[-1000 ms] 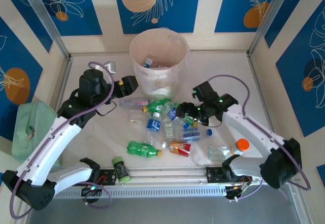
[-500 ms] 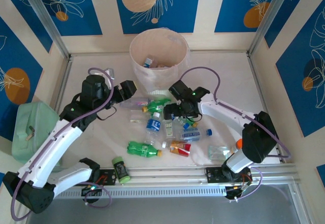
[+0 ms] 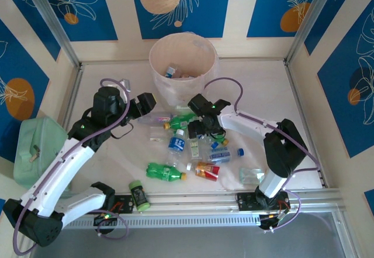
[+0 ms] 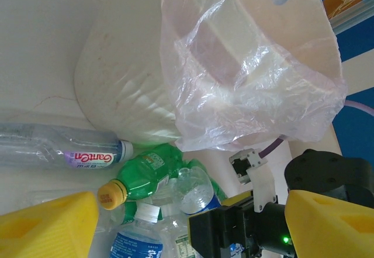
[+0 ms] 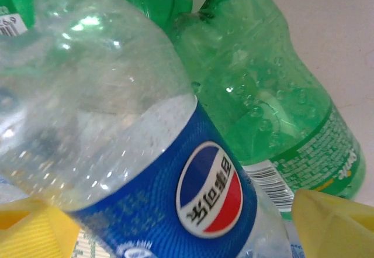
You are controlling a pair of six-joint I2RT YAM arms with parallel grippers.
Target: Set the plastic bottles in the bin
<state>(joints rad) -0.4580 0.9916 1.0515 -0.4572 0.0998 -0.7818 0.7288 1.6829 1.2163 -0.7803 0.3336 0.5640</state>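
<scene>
Plastic bottles (image 3: 177,144) heaped on white table (image 3: 263,88) just in front of bin (image 3: 159,59); I see one bottle already inside. Left claw (image 3: 147,101) open, empty, held high left of bin, above clear Ganten bottle (image 4: 58,150). Right claw (image 3: 197,130) down in heap, fingers astride Pepsi bottle (image 5: 175,170), green bottle (image 5: 274,112) behind; it isn't gripping.

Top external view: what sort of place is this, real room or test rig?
Most likely a staged robot test cell: a white table boxed in by blue leaf-print wall panels on aluminium posts, with mixed plastic bottles strewn before a bag-lined bin.
</scene>
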